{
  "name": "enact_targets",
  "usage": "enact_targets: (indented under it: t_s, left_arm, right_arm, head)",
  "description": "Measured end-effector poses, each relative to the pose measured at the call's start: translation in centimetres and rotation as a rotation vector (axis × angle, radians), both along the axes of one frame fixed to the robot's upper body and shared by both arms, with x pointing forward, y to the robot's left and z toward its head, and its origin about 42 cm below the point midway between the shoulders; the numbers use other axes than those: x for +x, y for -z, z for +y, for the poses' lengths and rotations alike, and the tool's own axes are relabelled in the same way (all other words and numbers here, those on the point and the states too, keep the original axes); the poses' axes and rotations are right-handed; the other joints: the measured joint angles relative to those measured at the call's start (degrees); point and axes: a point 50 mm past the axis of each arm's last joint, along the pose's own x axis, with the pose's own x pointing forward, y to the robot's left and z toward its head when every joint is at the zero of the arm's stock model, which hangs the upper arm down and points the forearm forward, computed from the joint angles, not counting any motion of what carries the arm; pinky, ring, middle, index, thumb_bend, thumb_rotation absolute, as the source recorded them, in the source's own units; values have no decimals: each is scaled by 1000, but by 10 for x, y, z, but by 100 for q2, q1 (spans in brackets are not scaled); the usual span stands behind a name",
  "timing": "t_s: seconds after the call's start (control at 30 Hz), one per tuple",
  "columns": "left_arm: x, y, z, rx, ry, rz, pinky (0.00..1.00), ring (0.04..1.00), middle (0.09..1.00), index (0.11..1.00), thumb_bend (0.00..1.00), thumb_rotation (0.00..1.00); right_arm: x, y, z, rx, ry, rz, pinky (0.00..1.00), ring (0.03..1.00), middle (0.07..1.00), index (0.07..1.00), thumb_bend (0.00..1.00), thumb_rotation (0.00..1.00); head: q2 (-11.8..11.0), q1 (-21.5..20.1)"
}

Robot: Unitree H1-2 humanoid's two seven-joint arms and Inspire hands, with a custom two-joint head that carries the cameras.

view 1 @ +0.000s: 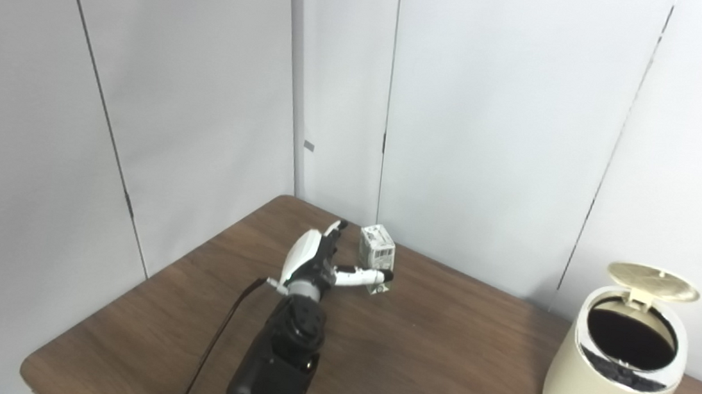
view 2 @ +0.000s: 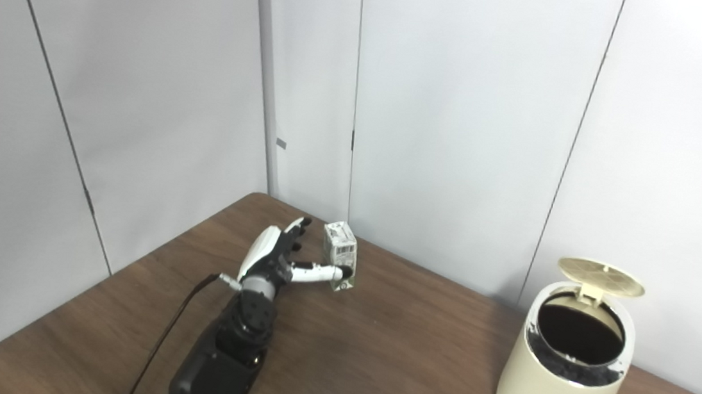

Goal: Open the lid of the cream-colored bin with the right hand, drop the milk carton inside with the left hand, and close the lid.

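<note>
One hand shows — the left hand (view 1: pixel 319 265), its thumb laid across the front of the milk carton (view 1: pixel 377 250) and fingers open to the left of it, not grasping the upright carton on the table (view 1: pixel 438 360). Well apart from the carton stands the cream-colored bin (view 1: pixel 614 377) — lid (view 1: pixel 652 282) raised.

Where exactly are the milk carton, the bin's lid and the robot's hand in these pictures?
milk carton (view 1: pixel 376 249): left eye view, on its printed front face.
lid (view 2: pixel 601 276): right eye view, on the raised lid's underside.
left hand (view 1: pixel 319 265): left eye view, on the back of the hand.
</note>
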Motion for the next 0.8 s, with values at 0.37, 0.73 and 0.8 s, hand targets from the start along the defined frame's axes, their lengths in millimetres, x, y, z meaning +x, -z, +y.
enact_targets:
  t_s: [0.37, 0.73, 0.8]
  left_arm:
    - [12, 6, -5, -31, 31, 42, 765, 956, 1000, 1000, 1000, 300]
    - [33, 1, -16, -38, 65, 51, 656, 868, 932, 975, 1000, 236]
    - [36, 1, -16, -30, 60, 53, 683, 895, 961, 993, 1000, 244]
  right_arm:
    - [-5, 1, 0, -45, 11, 26, 639, 737, 745, 715, 203, 366]
    - [-7, 0, 1, -52, 4, 31, 651, 741, 738, 714, 203, 394]
    - [-8, 0, 1, -55, 3, 32, 646, 737, 735, 711, 207, 392]
  head:
    - [44, -114]
    - [70, -299]
    - [70, -308]
